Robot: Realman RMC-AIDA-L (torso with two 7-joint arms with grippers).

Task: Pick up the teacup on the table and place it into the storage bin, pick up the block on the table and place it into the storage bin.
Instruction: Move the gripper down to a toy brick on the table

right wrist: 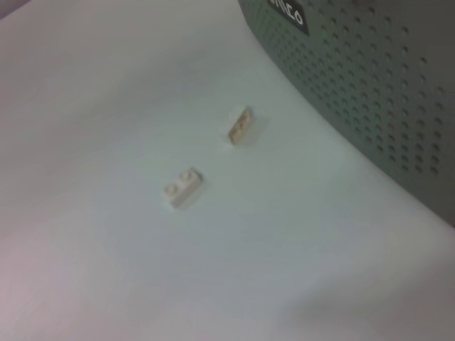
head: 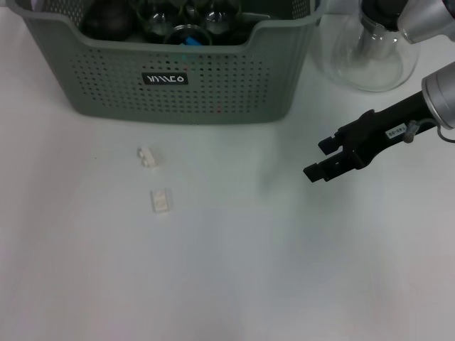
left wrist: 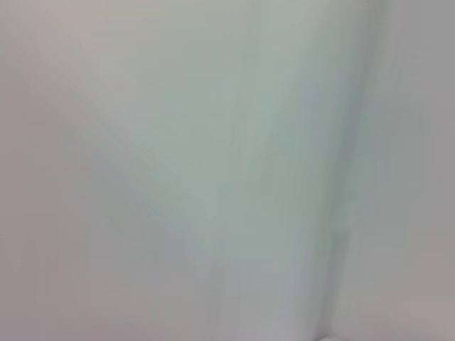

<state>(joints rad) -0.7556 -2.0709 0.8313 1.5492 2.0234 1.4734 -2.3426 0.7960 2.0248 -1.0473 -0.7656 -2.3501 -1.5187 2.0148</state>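
Observation:
The grey-green storage bin [head: 213,85] stands at the back of the white table, its black label facing me. Several glass and dark items lie inside it, a glass cup [head: 186,32] among them. Two small white blocks lie on the table in front of the bin, one [head: 148,156] nearer it and one [head: 161,201] closer to me. My right gripper [head: 318,159] hovers open and empty, well to the right of the blocks. The right wrist view shows the two blocks [right wrist: 183,187] [right wrist: 240,126] and the bin wall [right wrist: 370,85]. My left gripper is out of view.
A clear glass jug [head: 370,57] stands to the right of the bin, behind my right arm. The left wrist view shows only a blank pale surface.

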